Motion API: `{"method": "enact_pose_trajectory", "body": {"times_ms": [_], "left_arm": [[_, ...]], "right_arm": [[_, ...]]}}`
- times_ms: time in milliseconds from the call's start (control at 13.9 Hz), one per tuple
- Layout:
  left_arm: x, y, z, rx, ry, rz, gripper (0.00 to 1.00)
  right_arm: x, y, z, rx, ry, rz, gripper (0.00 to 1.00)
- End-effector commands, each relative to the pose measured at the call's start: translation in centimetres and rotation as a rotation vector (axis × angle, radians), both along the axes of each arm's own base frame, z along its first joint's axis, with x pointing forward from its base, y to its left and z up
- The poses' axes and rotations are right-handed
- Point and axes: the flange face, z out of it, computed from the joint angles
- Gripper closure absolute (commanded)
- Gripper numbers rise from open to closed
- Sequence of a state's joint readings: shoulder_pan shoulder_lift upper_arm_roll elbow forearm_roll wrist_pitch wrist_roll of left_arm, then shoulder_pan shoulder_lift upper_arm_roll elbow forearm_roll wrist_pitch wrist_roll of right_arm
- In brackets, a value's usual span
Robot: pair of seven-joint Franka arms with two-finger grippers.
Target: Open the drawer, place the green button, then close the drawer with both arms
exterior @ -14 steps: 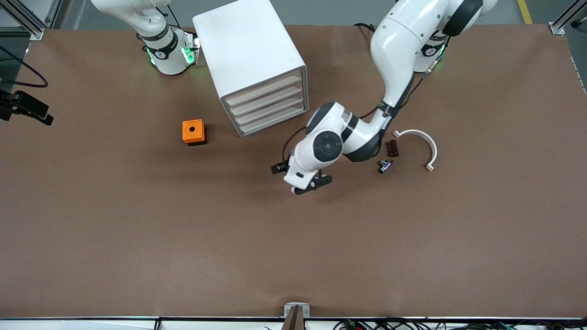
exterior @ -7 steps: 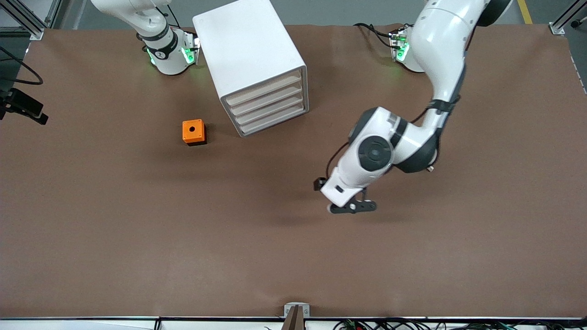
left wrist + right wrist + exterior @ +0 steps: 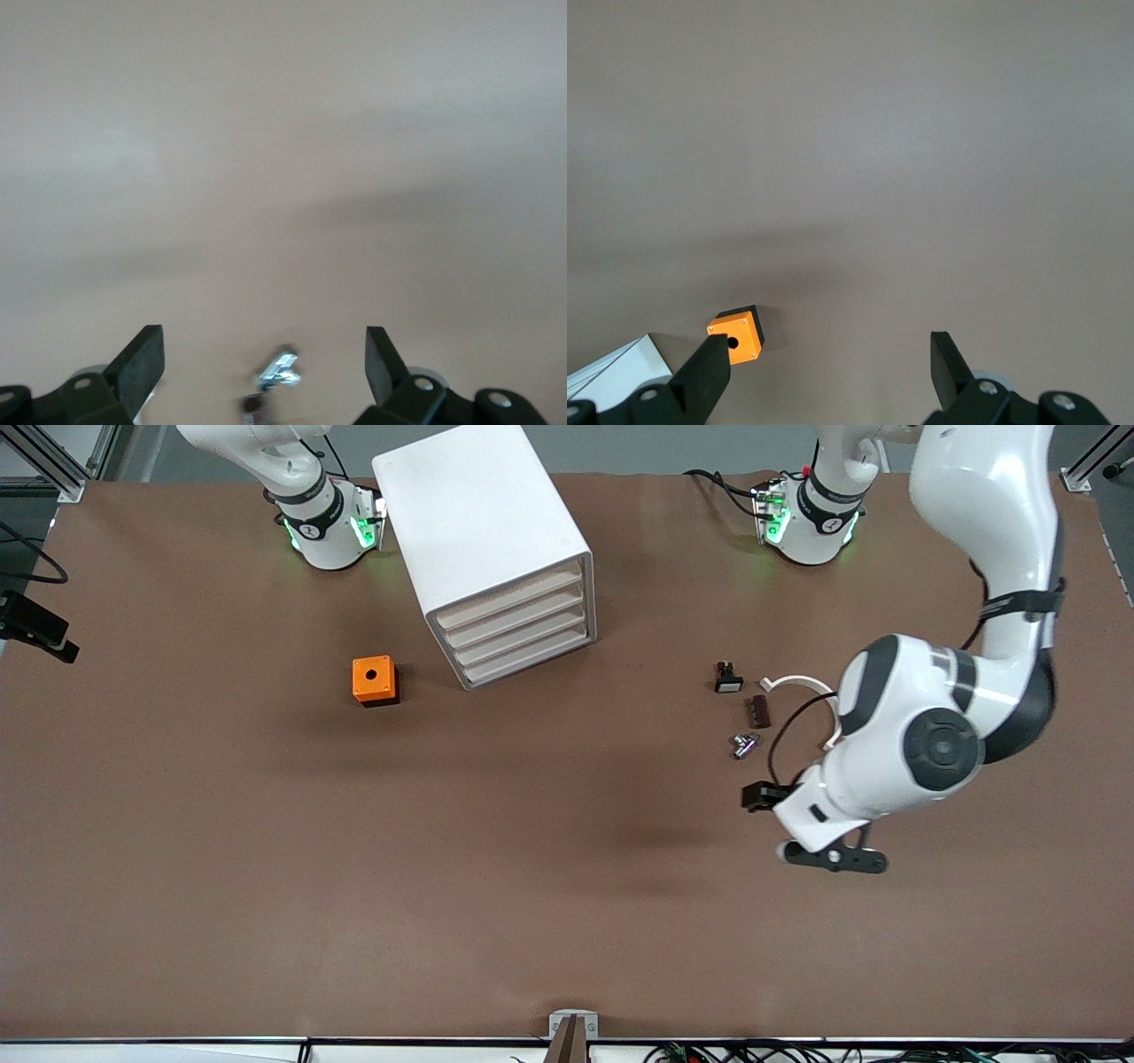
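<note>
- Brown matting is covering the whole table point(image 3: 266, 886), and both arms are working over it from their bases along the top of the front view.
- Left gripper point(image 3: 833, 857), black and two-fingered, is hanging over bare mat toward the left arm's end of the table, fingers point(image 3: 142, 363) spread wide and holding nothing; it has risen and is moving quickly.
- Just beside that gripper's reach, a small shiny silver metal fitting is lying on the mat.
- Around it are sitting a small dark brown block point(image 3: 759, 710), a black switch with a white face point(image 3: 727, 678) and a curved white plastic arc point(image 3: 802, 683).
- Right gripper point(image 3: 828, 367) is waiting up high at the left edge of the front view, well away from the orange cube with a hole point(image 3: 374, 679), fingers parted and empty.
- White box-shaped cabinet point(image 3: 483, 531) is standing with all four shallow white drawers point(image 3: 514, 627) pushed in, so opening looks undone.
</note>
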State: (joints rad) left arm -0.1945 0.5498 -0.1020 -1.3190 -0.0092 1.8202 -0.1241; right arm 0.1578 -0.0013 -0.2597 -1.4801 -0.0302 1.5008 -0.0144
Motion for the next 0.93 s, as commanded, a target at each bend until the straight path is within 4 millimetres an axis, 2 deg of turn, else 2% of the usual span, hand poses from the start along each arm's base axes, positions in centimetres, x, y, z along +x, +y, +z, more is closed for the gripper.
{"method": "enact_pose_trajectory", "body": {"times_ms": [0,143,215,502,574,717,789,861], "left_arm": [[-1.3,4.7,4.9,0.065,0.0,-0.048,0.0],[-2.3,8.7,8.5,0.085,0.008,-0.069,0.0],[-3.1,10.0,10.3,0.089,0.013,-0.066,0.0],[-6.5,12.4,16.8,0.093,0.009,-0.03,0.0],[-7.5,12.9,18.1,0.091,0.013,-0.018,0.0],[-9.4,15.4,20.7,0.092,0.021,0.021,0.0],[-10.5,15.7,22.0,0.089,0.028,0.041,0.0],[-11.6,15.2,23.2,0.086,0.03,0.067,0.0]], "right_arm": [[-0.1,-0.5,0.5,0.03,-0.003,0.009,0.0],[0.0,0.0,0.5,0.03,-0.004,0.017,0.0],[0.0,-0.2,0.5,0.03,-0.004,0.014,0.0],[-0.2,-1.2,0.4,0.032,-0.001,0.0,0.0],[-0.1,-0.9,0.5,0.032,-0.003,0.005,0.0],[0.0,-0.1,0.5,0.026,-0.003,0.021,0.0],[0.0,0.2,0.5,0.024,-0.003,0.024,0.0],[0.0,0.2,0.5,0.024,-0.005,0.025,0.0]]}}
